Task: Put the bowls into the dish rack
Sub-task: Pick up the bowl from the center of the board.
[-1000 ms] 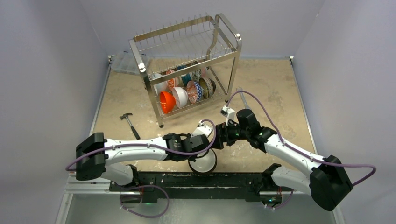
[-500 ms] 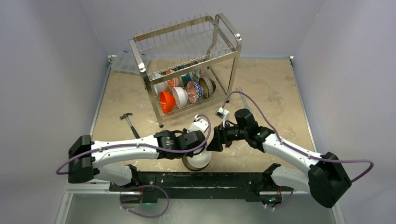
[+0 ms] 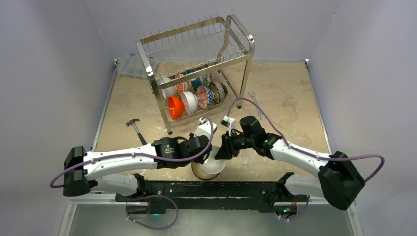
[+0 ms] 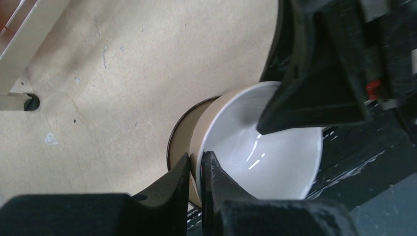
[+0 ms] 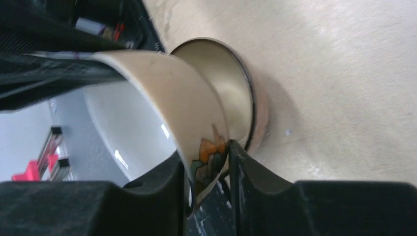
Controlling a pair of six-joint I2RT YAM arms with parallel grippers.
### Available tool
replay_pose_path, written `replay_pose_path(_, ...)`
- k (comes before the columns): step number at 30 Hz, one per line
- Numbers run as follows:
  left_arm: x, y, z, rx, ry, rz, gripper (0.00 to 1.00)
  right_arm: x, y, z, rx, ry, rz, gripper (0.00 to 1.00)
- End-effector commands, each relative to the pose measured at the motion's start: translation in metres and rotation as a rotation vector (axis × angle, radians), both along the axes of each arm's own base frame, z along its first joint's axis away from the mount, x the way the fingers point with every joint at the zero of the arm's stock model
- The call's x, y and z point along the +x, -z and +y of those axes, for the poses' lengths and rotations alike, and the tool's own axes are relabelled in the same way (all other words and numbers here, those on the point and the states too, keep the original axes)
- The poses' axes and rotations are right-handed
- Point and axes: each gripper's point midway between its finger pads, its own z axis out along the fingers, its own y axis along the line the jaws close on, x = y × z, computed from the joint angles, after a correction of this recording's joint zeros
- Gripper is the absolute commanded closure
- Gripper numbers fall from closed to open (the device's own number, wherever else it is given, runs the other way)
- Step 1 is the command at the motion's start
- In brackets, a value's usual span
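Note:
A tan bowl with a white inside (image 3: pixel 210 158) is tilted on its side over a second tan, dark-rimmed bowl (image 3: pixel 200 172) that rests on the table near the arm bases. My left gripper (image 4: pixel 195 160) is shut on the tilted bowl's rim (image 4: pixel 255 157), one finger inside and one outside. My right gripper (image 5: pixel 206 150) pinches the opposite rim at an orange and teal pattern (image 5: pixel 209 155). The lower bowl (image 5: pixel 221 83) stands upright. The dish rack (image 3: pixel 196 54) stands at the back, with several bowls (image 3: pixel 196 96) on edge in its lower tier.
A hammer (image 3: pixel 136 130) lies left of the rack, and a wrench (image 3: pixel 254 104) lies to its right. A clear plastic box (image 3: pixel 132 66) sits behind the rack's left end. One rack foot (image 4: pixel 30 102) shows in the left wrist view. The black base rail (image 3: pixel 206 189) runs just in front of the bowls.
The left gripper and the held bowl have risen. The right gripper has gone from wide open to closed on the bowl's rim. The left gripper kept its hold.

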Motion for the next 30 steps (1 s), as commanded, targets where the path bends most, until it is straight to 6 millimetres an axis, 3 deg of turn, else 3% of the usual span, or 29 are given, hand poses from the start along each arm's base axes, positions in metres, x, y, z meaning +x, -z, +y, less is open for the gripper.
replay_pose_path(1,0.008,-0.035,-0.016,-0.182,-0.044,-0.045,1.00,0.019,-0.031,0.016,0.070,0.018,-0.090,0.82)
replay_pose_path(3,0.009,-0.033,-0.012,-0.176,-0.057,-0.039,1.00,0.025,-0.037,0.016,0.066,0.045,-0.107,1.00)
replay_pose_path(4,0.010,-0.032,-0.010,-0.171,-0.066,-0.036,0.92,0.028,-0.039,0.015,0.061,0.062,-0.118,1.00)
replay_pose_path(6,0.011,-0.027,-0.007,-0.158,-0.078,-0.021,0.67,0.032,-0.046,0.014,0.059,0.082,-0.137,1.00)
replay_pose_path(8,0.011,-0.022,-0.006,-0.150,-0.078,-0.001,0.53,0.036,-0.056,0.014,0.061,0.098,-0.162,1.00)
replay_pose_path(12,0.008,-0.011,-0.009,-0.125,-0.051,0.037,0.50,0.043,-0.065,0.010,0.045,0.131,-0.197,1.00)
replay_pose_path(15,0.009,-0.005,-0.008,-0.086,-0.057,0.044,0.59,0.048,-0.067,0.008,0.027,0.147,-0.224,1.00)
replay_pose_path(20,0.014,-0.002,-0.006,-0.035,-0.069,0.035,0.97,0.053,-0.067,0.002,-0.011,0.185,-0.232,0.97)
replay_pose_path(21,0.015,-0.001,-0.006,-0.027,-0.076,0.033,1.00,0.054,-0.067,0.001,-0.014,0.193,-0.237,0.95)
replay_pose_path(26,0.021,-0.001,-0.008,-0.055,-0.078,0.047,1.00,0.048,-0.067,-0.002,-0.010,0.218,-0.191,0.66)
replay_pose_path(30,0.034,-0.010,-0.010,-0.193,-0.072,0.091,1.00,0.048,-0.068,-0.003,0.018,0.270,-0.158,0.42)
